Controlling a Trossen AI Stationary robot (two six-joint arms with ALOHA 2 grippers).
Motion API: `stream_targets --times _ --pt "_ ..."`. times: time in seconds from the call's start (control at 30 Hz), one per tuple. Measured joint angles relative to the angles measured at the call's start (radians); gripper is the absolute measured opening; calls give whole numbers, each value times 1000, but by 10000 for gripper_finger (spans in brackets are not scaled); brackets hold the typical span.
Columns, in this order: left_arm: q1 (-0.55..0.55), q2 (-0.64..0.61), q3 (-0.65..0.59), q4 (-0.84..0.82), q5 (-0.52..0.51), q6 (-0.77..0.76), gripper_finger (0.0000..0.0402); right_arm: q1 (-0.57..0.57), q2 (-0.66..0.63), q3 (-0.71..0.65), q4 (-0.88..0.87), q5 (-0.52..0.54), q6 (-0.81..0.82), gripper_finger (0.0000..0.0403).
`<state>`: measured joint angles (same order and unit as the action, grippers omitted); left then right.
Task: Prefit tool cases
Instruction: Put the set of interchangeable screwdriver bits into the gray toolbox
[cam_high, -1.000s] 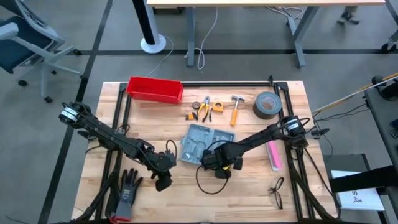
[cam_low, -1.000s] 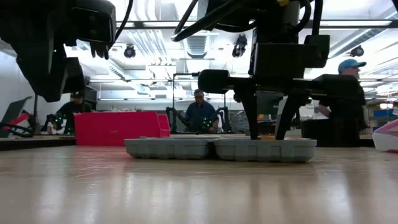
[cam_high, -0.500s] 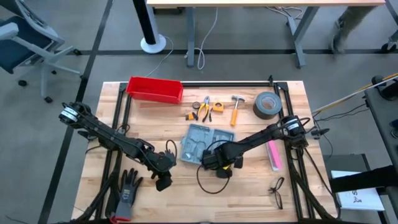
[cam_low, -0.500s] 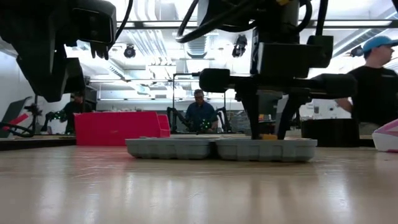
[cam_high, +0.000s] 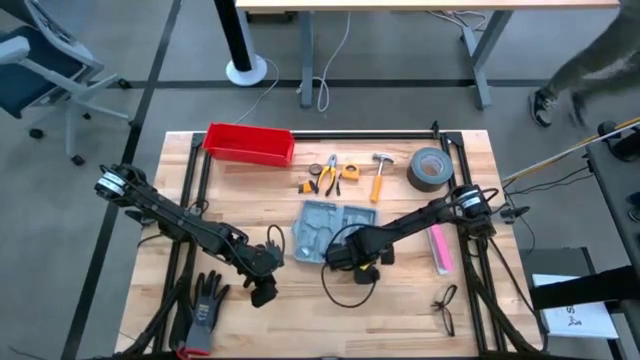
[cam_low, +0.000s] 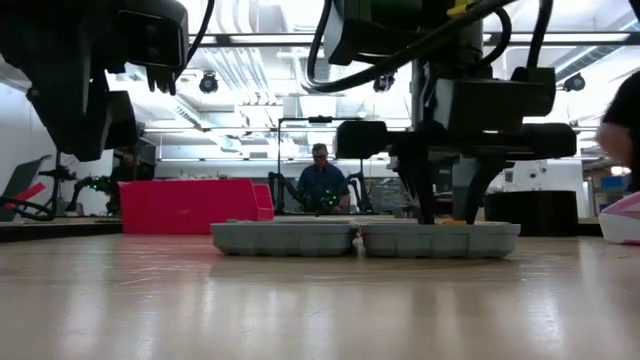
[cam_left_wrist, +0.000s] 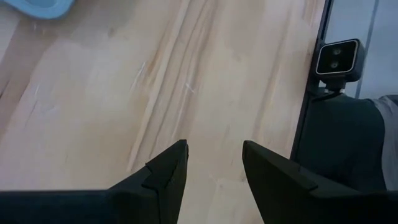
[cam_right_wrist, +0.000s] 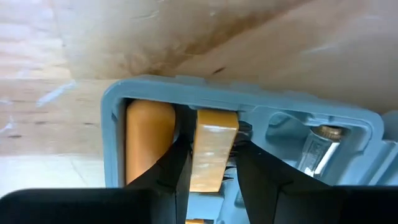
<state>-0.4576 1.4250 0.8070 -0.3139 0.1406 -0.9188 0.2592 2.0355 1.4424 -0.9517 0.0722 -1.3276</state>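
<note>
The grey-blue tool case (cam_high: 322, 228) lies open and flat on the wooden table, both halves down, and shows in the low view as the case (cam_low: 365, 240). My right gripper (cam_high: 355, 262) stands over its right half, pointing down, shut on a yellow block-shaped tool (cam_right_wrist: 214, 152) inside the case (cam_right_wrist: 249, 102). An orange piece (cam_right_wrist: 149, 143) lies in the slot beside it, and a metal bit (cam_right_wrist: 320, 146) in another. My left gripper (cam_high: 262, 292) hangs open over bare wood to the case's near left, nothing between its fingers (cam_left_wrist: 168, 174). My right gripper pinches the yellow tool by its two long sides (cam_right_wrist: 214, 168), one finger on each. The fingers come from above, pointing down. The tool's lower end sits in the case's half near its end wall; a little yellow (cam_low: 455, 220) shows just above the rim.
A red bin (cam_high: 249, 143) stands at the far left. Pliers, a hammer (cam_high: 380, 175) and a tape roll (cam_high: 428, 168) lie beyond the case. A pink thing (cam_high: 438, 248) lies to the right, a glove (cam_high: 205, 305) near left, glasses (cam_high: 445, 308) near right. People stand beyond the table.
My right gripper has rolled about its downward line while staying over the case with the yellow tool between its fingers. The open case has slid a little toward the table's right edge. My left gripper has kept still.
</note>
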Motion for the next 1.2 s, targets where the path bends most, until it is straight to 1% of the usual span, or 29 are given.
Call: stream_targets --times 0.2,0.33,0.53,0.7,0.9,1.03,1.13,1.2 --pt "-9 0 0 19 0 -5 162 -12 -1 -9 0 -5 -28 92" --pt "-15 0 0 25 1 -11 162 -16 -1 -4 8 -1 66 96" --pt "-18 0 0 29 4 -33 162 -16 1 4 8 7 98 122" --pt "-33 0 0 36 9 -41 162 -18 1 34 -46 23 117 133" --pt "-39 0 0 37 10 -48 162 -21 0 74 -102 35 140 133" --pt "-41 0 0 37 10 -48 162 -22 -2 118 -143 34 267 124" --pt "-41 0 0 37 10 -48 162 -33 -4 152 -157 18 438 117" --pt "-41 0 0 37 10 -47 162 -52 -4 173 -192 -18 549 113"
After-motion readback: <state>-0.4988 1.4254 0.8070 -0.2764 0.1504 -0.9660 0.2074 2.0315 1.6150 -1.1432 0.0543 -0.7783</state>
